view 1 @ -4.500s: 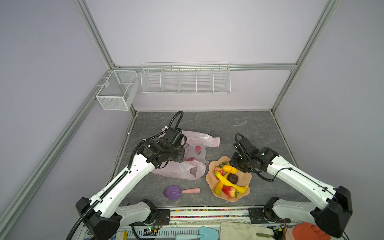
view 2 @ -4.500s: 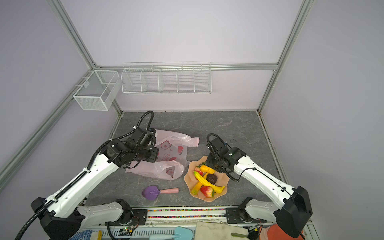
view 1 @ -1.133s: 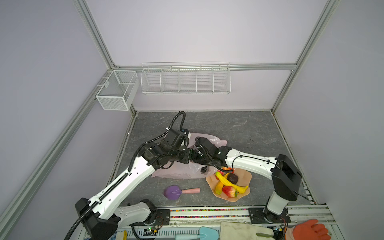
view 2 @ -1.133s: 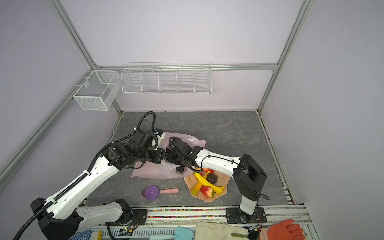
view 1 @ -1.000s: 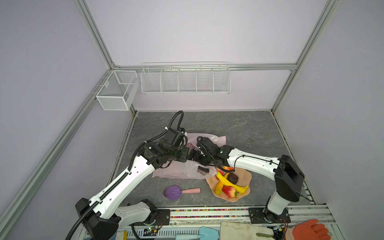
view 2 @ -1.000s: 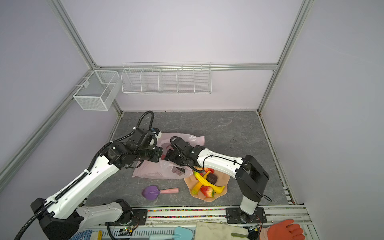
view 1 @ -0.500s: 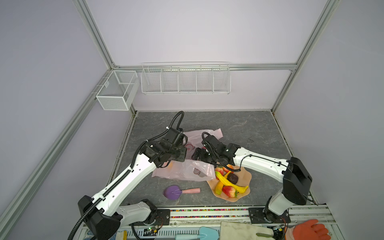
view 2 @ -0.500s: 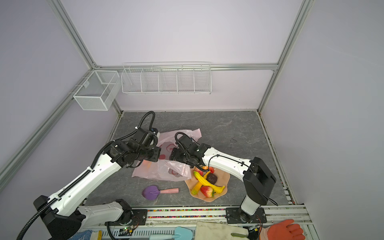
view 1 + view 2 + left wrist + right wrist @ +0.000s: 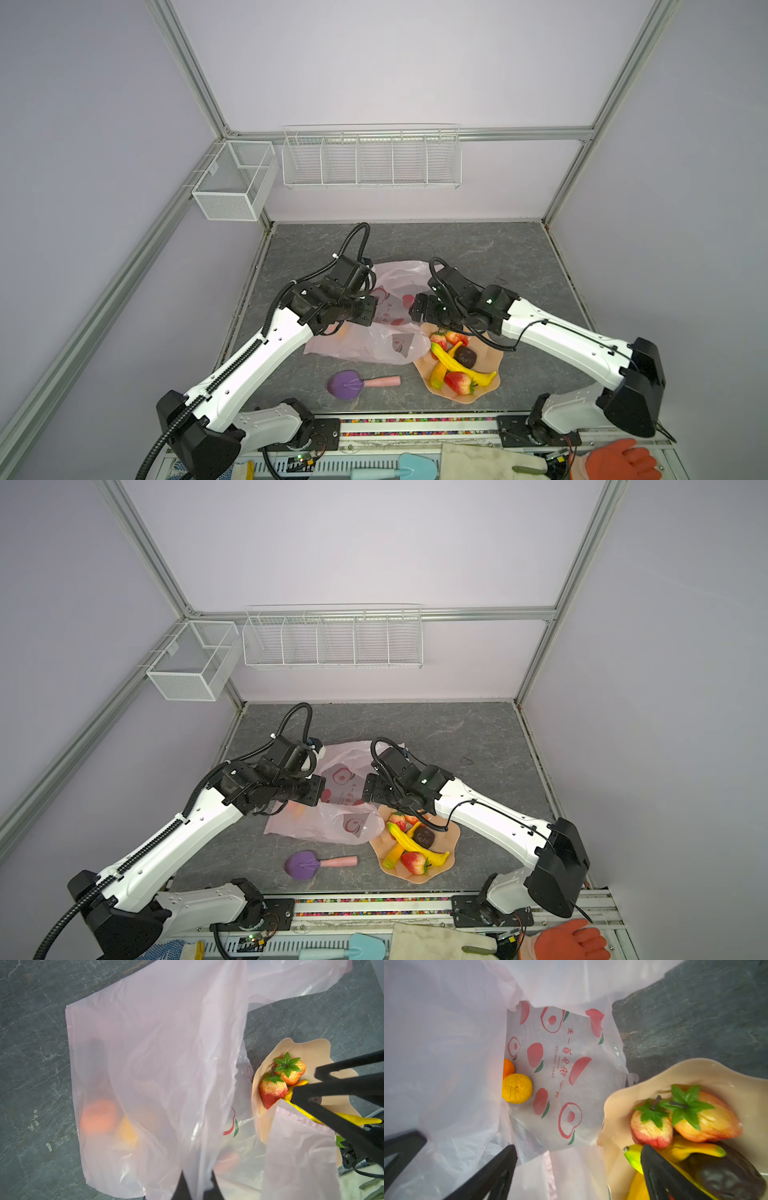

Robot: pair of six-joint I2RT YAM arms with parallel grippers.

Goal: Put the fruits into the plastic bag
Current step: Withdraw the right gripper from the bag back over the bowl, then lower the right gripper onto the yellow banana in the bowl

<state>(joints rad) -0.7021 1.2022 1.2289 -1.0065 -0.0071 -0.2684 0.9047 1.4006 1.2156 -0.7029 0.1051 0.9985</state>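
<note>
left wrist view: plastic bag [image 9: 155,1043] film apparently pinched between fingers [image 9: 180,1192].

Table [image 9: 498,257]: lower middle of both top views. Plastic bag [image 9: 395,345]: on the table at centre frame, between left gripper [image 9: 370,311] at its left and right gripper [image 9: 419,308] at its right. Round fruits [image 9: 517,1088], two, touching: inside the bag, toward its left end. Bowl [image 9: 491,358]: on the table at the bag's lower right, rim touching it. Strawberries [image 9: 457,382] and bananas [image 9: 453,363]: in the bowl. Scoop [image 9: 353,382]: below the bag, left of the bowl, apart from both. Wire rack [image 9: 370,160]: back wall, upper centre. Mesh box [image 9: 232,187]: just left of the rack.
</note>
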